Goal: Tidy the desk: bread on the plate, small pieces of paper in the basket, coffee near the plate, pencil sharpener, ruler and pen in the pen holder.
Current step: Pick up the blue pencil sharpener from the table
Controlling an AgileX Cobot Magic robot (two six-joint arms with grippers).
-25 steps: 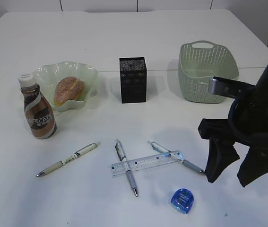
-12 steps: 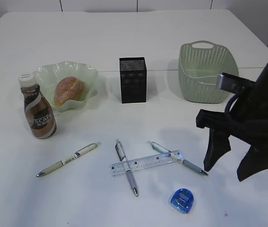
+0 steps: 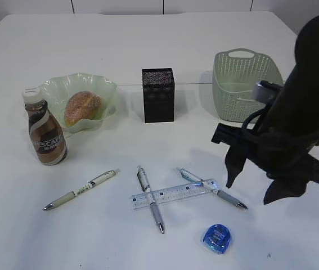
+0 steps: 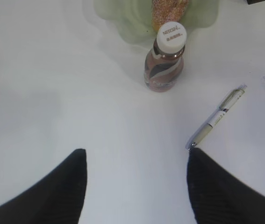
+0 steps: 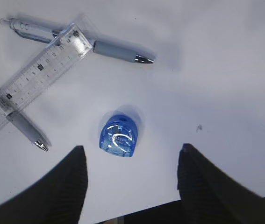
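Right, status from the pincers outward:

- Right pincer [image 3: 249, 188]: jaws spread, holding nothing, hanging above the counter [image 3: 148, 45] at the front right. In the right wrist view its fingers [image 5: 62, 186] frame the pencil sharpener [image 5: 117, 135], which lies a little left of the midline between them.
- Left pincer [image 4: 134, 186]: jaws spread, empty, out of the exterior view. Its wrist view looks down on bare counter, with the coffee [image 4: 165, 60] ahead and one pen [image 4: 216, 117] off to the right.
- Pencil sharpener [image 3: 216, 238]: blue, lying alone at the front, apart from everything else.
- Ruler [image 3: 173, 194]: lies across two pens, the middle pen [image 3: 150, 198] and the right pen [image 3: 211, 188]. A third pen [image 3: 80, 189] lies alone to the left.
- Pen holder [image 3: 158, 94]: upright mid-counter, well behind the pens. Whether anything is inside I can't tell.
- Bread [image 3: 82, 107] sits on the plate [image 3: 52, 90]; the coffee stands just beside the plate. Both look done.
- Basket [image 3: 243, 84]: back right. No paper scraps visible on the counter; its inside is too hidden to confirm.
- Step in hand, my read: stationery into the holder, sharpener first.
- Next move calls for: nudge the right pincer left to centre on the sharpener, descend, pinch its sides, lift, carry over the holder mouth. The sharpener is small and smooth and could skid if pinched off-centre.
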